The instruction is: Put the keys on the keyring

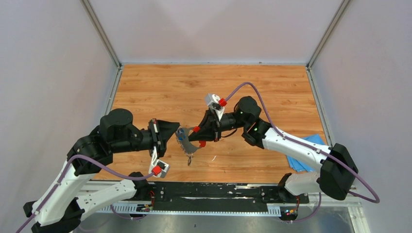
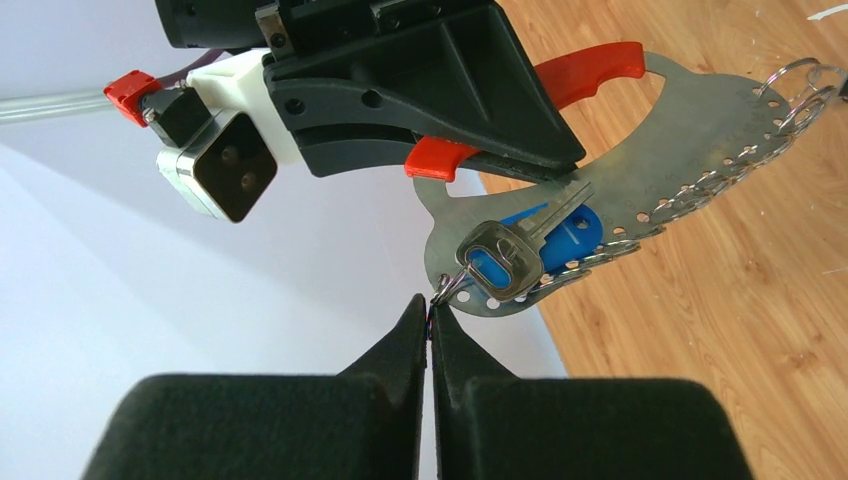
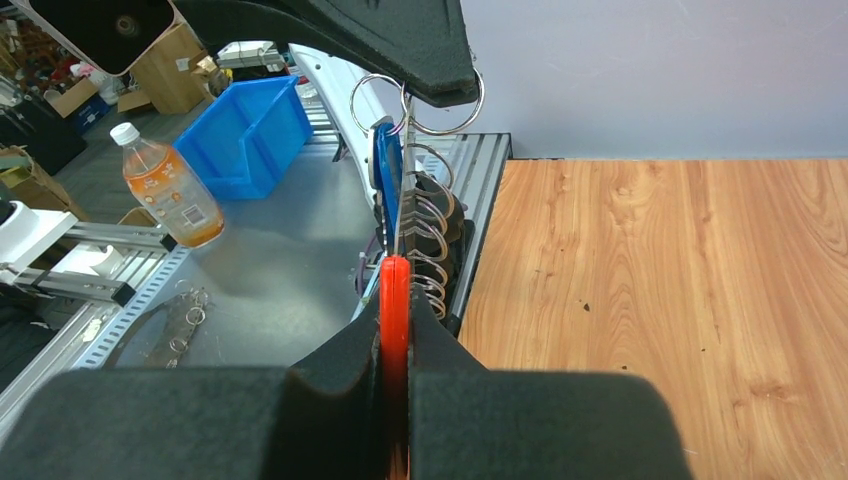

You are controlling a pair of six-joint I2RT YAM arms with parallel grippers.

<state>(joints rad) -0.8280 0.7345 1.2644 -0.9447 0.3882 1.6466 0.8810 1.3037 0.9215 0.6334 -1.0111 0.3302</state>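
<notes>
1. Left gripper (image 2: 430,316) is closed, its tips pinching the small ring (image 2: 449,288) of the blue-headed key (image 2: 520,245), which lies against the keyring (image 2: 690,140).
2. Right gripper (image 3: 394,322) clamps the keyring's red loop.
3. The keyring hangs above the table (image 1: 272,92) near its middle, with bare wood beyond and a blue cloth (image 1: 317,141) at the right edge.

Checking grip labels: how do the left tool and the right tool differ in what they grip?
The left tool pinches a small silver wire ring at the edge of the grey metal keyring plate; the right tool clamps that plate's red plastic handle. The left tool's fingers meet nearly flush; the right tool's are parted by the handle. Both are shut on the same keyring.
</notes>
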